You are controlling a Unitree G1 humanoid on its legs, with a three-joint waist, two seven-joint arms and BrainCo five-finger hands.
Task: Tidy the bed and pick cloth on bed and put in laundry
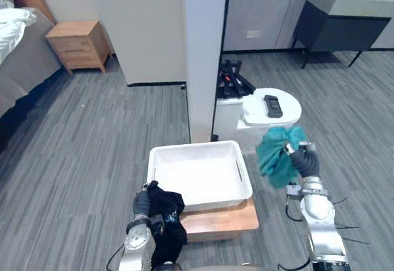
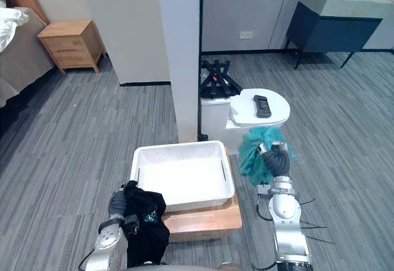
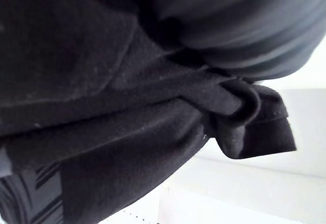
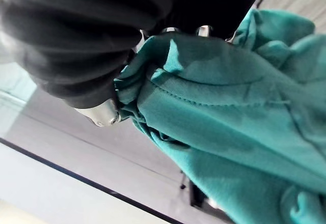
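Leftmost, the left robot hand carries a black cloth bunched over it beside the near left corner of the low wooden tabletop; whether it is clenched cannot be told. Centre: a white laundry basket covers the tabletop save its near edge. Right: the right robot hand is closed around a teal cloth, raised above the floor, near a white toilet.

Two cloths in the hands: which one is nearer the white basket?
The black cloth at the left hand, overlapping the basket at its near left corner. The teal cloth in the right hand hangs clear off its right side.
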